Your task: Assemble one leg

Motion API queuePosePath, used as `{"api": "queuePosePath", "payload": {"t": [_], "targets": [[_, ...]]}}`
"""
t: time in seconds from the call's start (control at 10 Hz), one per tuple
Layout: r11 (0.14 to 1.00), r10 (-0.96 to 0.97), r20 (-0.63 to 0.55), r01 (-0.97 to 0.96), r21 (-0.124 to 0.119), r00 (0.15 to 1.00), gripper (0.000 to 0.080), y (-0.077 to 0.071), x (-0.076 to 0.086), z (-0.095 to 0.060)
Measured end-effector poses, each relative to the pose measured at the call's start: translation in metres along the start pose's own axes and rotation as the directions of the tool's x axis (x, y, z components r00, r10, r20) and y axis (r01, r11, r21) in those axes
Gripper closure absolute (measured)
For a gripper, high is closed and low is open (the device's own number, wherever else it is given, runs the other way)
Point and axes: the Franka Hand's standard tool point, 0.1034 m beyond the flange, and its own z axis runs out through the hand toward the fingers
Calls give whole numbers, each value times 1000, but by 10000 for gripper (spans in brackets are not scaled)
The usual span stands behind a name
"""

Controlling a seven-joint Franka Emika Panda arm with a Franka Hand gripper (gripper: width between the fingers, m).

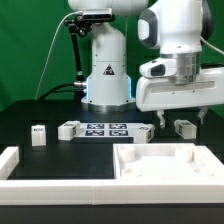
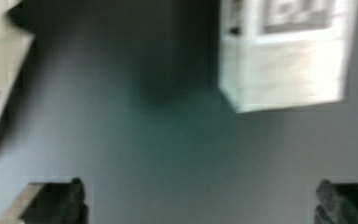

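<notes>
Gripper (image 1: 178, 118): hovering low over the black table (image 1: 20, 120) on the exterior view's right, apparently lining up for a pick.
Jaws: standing wide apart, clamping nothing. Fingertips (image 2: 51, 203) showing in the wrist view with only bare table between them.
Leg (image 1: 183, 128): lying loose on the table just below the gripper. Probably the same leg (image 2: 279, 60) showing its tag in the wrist view, sitting off to one side and not yet between the fingers, so likely needing some re-centring before any closing.
Spare legs (image 1: 68, 129): lying further toward the exterior view's left, the nearest one close beside the gripper.
Tray-like part (image 1: 165, 165): sitting in front with recessed corners, guessing those are for taking the legs.
Marker board (image 1: 105, 128): lying flat mid-table, just rig stuff.
</notes>
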Motion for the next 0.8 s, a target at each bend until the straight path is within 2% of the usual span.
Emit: {"api": "queuePosePath", "payload": {"t": [0.1,0.4,0.5,0.6,0.8], "targets": [[1000,-17,-1,17,2,1000,151,-6,1,-1],[1000,-22,56,23,-11,998,151,-2,-1,1],[999,-35,191,42,-32,981,151,3,-10,1],[998,-29,266,41,-40,964,151,0,-4,-2],[997,-18,461,53,-62,887,151,-4,-13,0]]}}
